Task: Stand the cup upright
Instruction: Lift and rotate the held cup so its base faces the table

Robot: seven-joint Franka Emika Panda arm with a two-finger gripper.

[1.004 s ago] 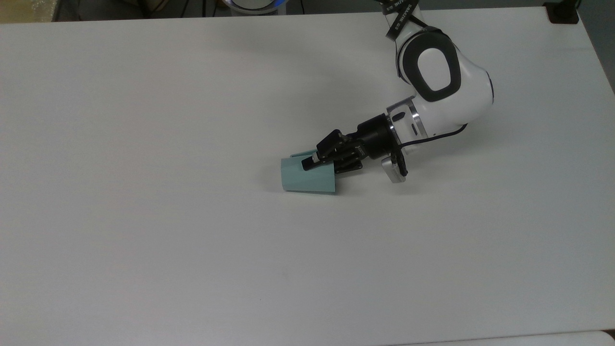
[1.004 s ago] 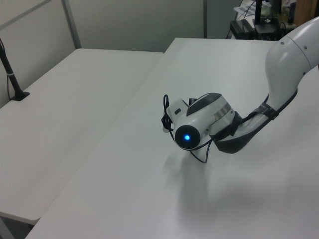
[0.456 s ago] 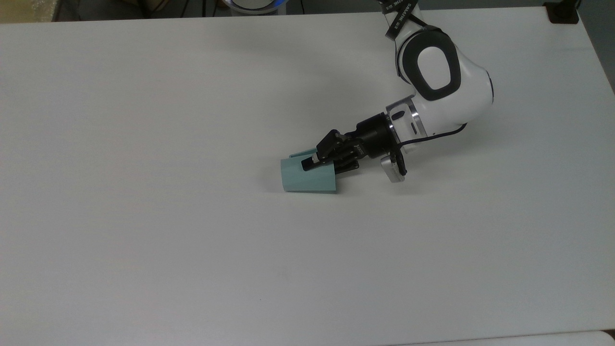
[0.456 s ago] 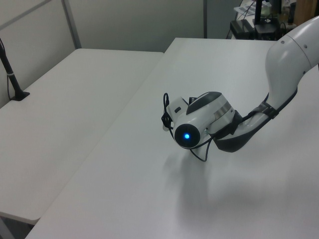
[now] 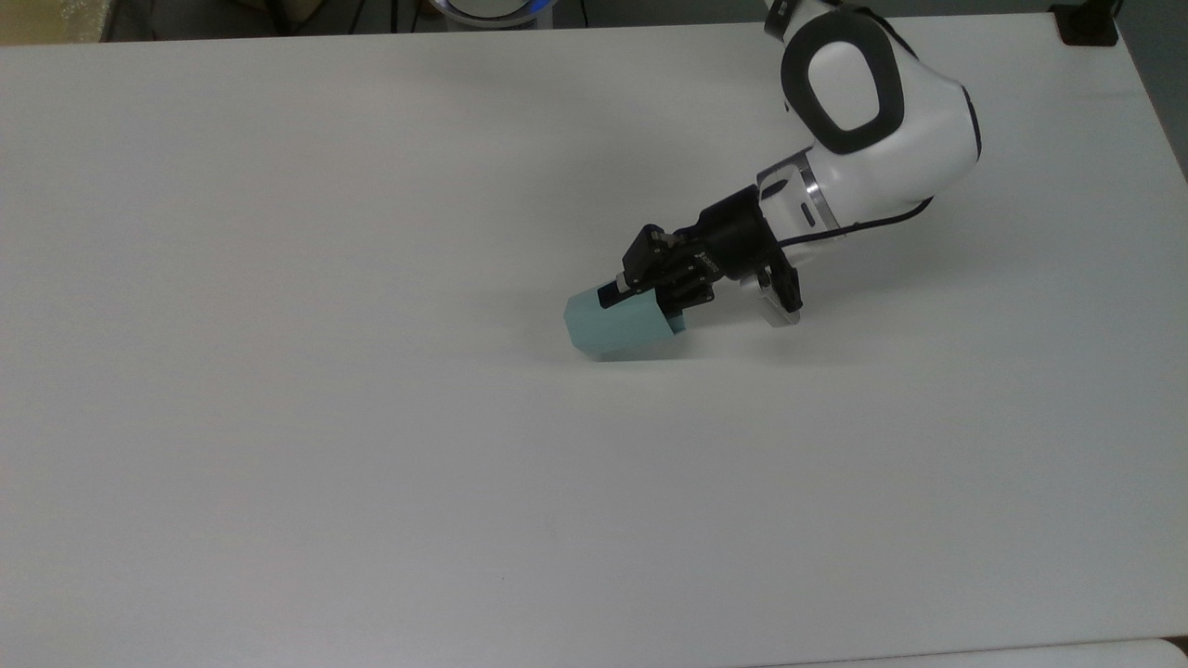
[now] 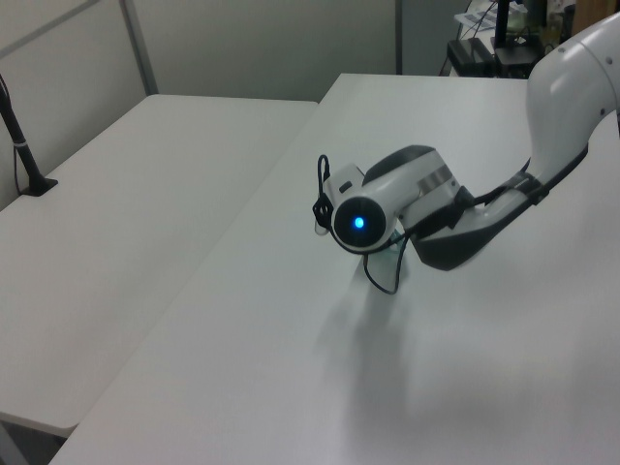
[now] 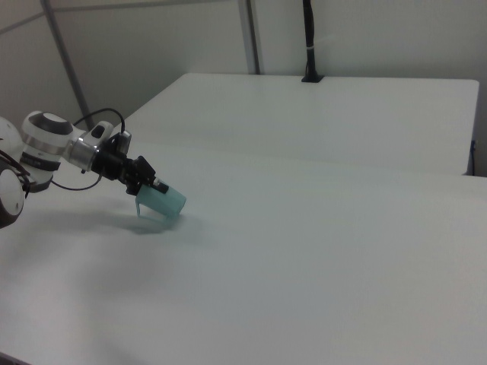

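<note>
The pale teal cup (image 5: 617, 325) is tilted, its narrow base toward the top view's lower left and its wide rim toward the arm. My gripper (image 5: 640, 292) is shut on the cup's wall at the rim, one black finger (image 5: 614, 295) lying over the outer side. In the right view the cup (image 7: 166, 201) hangs just above the white table (image 7: 319, 258), with a shadow under it and its handle (image 7: 141, 211) pointing down; the gripper (image 7: 149, 187) grips it from the right view's left. In the left view the wrist (image 6: 360, 221) with a blue light covers the cup.
A second white table (image 7: 327, 114) stands alongside, carrying a black post (image 7: 310, 38). A black clamp stand (image 6: 24, 145) sits on it in the left view. A dark object (image 5: 1081, 23) sits at the top view's upper right table corner. Bare tabletop surrounds the cup.
The arm has risen and swung toward the top view's right. The cup came along in the gripper, left the table and turned so its base points lower left.
</note>
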